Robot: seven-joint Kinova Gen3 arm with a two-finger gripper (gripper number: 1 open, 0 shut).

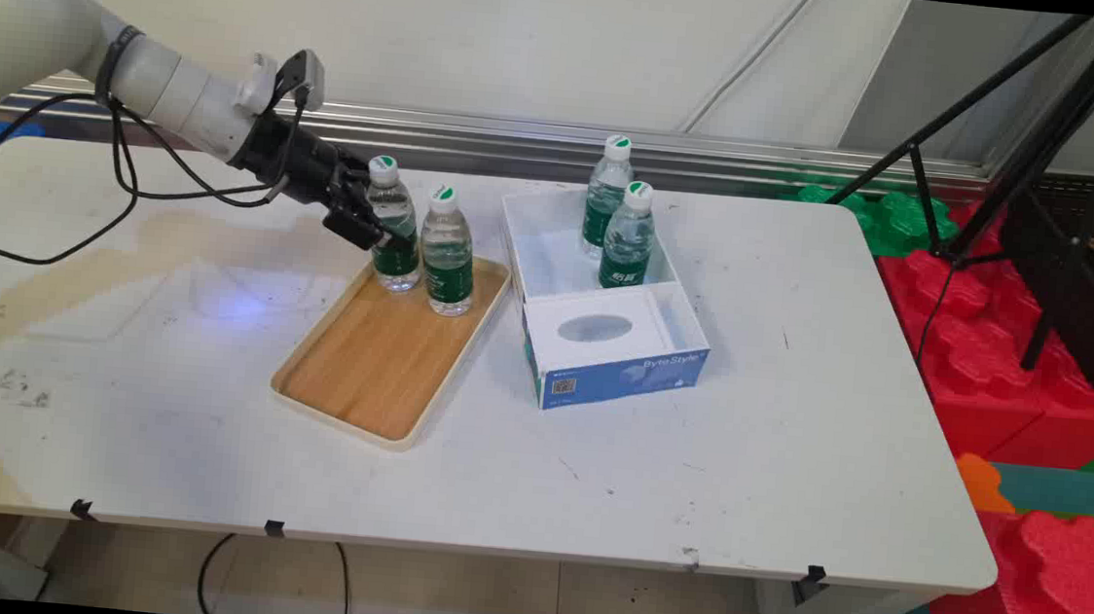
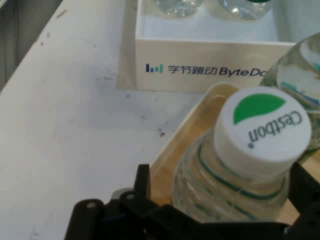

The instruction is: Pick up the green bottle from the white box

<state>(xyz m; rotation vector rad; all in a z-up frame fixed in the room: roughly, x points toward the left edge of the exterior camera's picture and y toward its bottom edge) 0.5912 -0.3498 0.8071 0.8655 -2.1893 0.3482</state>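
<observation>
Seen from above the table's near side, the gripper [image 1: 365,220] reaches in from the left and sits at the shoulder of a bottle [image 1: 394,229] standing upright at the far end of a wooden tray [image 1: 369,361]. A second bottle [image 1: 447,252] stands just beside it on the tray, to its right. To the right of the tray lies a white-and-blue box [image 1: 622,370] with an open compartment, in which two more bottles [image 1: 617,217] stand upright, close together. The tray's near part is bare wood. All of this rests on a white table [image 1: 790,443], with a black tripod [image 1: 1046,171] and red foam blocks [image 1: 1039,385] off to the right. From the hand's own camera, the gripper [image 2: 220,200] straddles the bottle [image 2: 235,185]: the cap [image 2: 262,131], white with a green mark, fills the middle of the view, and black fingers [image 2: 142,187] show on either side of the bottle's body, close against it; they merely flank it and do not press it. The tray's pale rim [image 2: 182,135] runs past the bottle, the second bottle [image 2: 302,70] shows at the right edge, and the box [image 2: 210,67] with its blue lettering lies beyond. As things stand, two bottles are on the tray and two in the box.
</observation>
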